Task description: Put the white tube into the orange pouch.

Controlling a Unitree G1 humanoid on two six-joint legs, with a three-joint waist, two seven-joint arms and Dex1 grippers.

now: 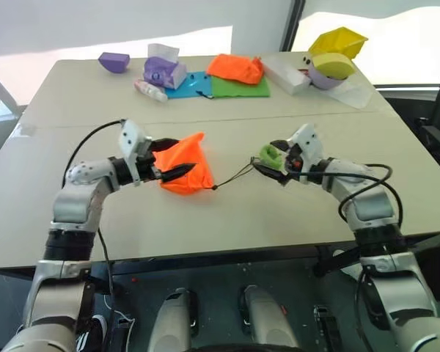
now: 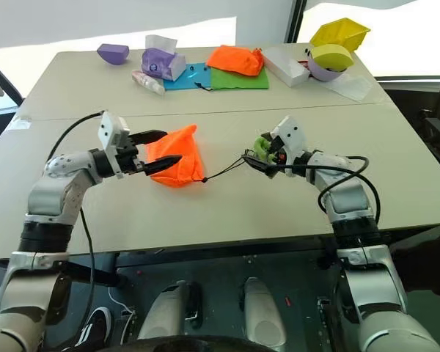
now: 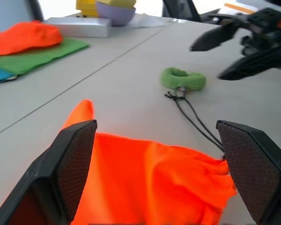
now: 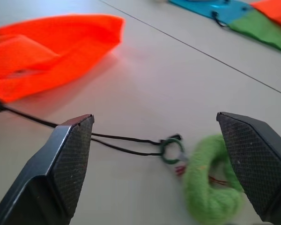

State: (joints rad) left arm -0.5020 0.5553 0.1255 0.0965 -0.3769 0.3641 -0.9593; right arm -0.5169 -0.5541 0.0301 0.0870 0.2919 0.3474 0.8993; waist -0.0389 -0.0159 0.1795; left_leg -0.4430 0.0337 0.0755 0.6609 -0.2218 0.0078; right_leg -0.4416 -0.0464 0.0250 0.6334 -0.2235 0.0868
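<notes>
Left wrist view: left claw [image 3: 154, 173] spread wide, empty, fingers either side of the orange pouch [image 3: 150, 183] lying on the table [image 1: 279, 220]. Right wrist view: right claw [image 4: 164, 173] also wide, empty, green ring charm [image 4: 210, 187] on the dark cord [image 4: 122, 140] between its fingers. Head views: both forearms angled inward, roughly level. White tube [image 1: 149, 91] far back left, beside the purple box [image 1: 163, 72]. Bright windows behind.

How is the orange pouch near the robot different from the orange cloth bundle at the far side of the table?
The orange pouch lies on the bare table; the orange cloth bundle is lumpy and rests on a green cloth. The pouch has a dark cord ending in a green charm; no cord is visible on the bundle. Both are bright orange fabric.
</notes>
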